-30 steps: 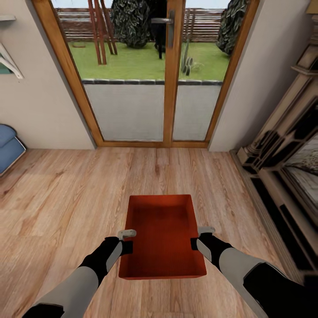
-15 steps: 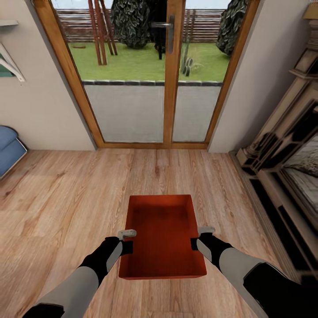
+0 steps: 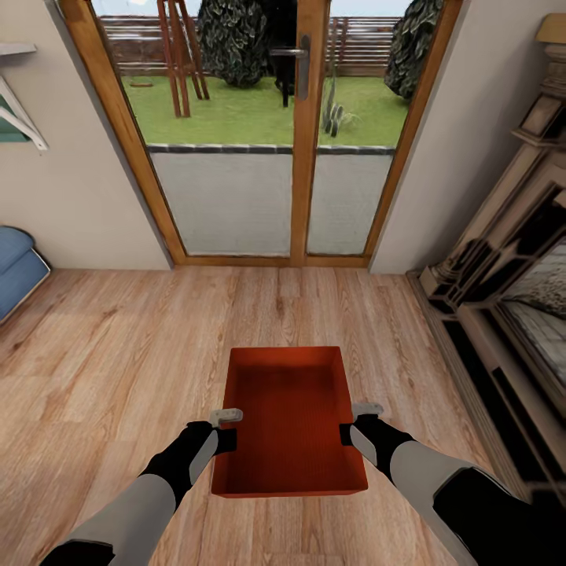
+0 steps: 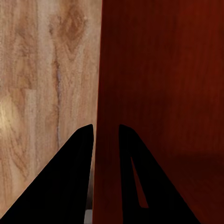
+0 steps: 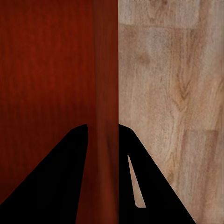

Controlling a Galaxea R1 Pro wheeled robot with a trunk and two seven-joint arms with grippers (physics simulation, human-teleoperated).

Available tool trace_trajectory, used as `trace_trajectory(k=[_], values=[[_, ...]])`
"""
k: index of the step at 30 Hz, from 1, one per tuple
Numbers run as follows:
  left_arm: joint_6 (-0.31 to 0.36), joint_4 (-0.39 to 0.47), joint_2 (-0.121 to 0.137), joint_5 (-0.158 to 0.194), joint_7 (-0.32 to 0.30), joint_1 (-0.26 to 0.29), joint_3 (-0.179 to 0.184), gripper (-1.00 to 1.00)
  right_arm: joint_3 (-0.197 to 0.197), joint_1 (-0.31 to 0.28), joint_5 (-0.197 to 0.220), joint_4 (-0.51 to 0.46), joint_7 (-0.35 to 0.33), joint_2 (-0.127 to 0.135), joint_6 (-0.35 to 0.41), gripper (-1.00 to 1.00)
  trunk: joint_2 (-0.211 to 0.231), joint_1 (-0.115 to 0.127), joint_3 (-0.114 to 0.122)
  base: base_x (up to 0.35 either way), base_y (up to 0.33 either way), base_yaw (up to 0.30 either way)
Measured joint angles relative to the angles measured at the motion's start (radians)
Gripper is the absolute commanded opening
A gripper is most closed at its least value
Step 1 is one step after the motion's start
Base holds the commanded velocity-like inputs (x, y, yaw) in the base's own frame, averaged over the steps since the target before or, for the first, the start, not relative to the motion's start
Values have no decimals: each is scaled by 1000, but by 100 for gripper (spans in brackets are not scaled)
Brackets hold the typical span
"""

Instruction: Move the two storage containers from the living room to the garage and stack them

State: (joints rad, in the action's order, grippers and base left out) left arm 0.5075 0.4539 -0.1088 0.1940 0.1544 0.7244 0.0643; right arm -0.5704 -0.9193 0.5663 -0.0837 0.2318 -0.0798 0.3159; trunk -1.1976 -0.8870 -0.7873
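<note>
One red-orange storage container hangs above the light wood plank floor of the living room, held level between both arms. My left gripper is shut on its left wall, which the left wrist view shows pinched between the black fingers as the container wall. My right gripper is shut on the right wall; in the right wrist view the container wall runs between the two black fingers. The container is open-topped with nothing inside.
Ahead stands a wood-framed glass double door with a handle, grass and patio beyond. A dark carved fireplace lines the right side. A blue sofa corner sits at the left wall under a shelf bracket.
The whole view has shifted slightly, so the camera has moved a little; the sofa corner and door sit marginally differently. Both grippers keep the same hold on the container.
</note>
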Motion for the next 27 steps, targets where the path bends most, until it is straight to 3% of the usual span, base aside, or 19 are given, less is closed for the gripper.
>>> trace_trajectory(k=[27], values=[[0,-1,0,0,0,0,-1,-100,6,0,-8,0,2,-2,2,-100,189,104,85,0,0,0]])
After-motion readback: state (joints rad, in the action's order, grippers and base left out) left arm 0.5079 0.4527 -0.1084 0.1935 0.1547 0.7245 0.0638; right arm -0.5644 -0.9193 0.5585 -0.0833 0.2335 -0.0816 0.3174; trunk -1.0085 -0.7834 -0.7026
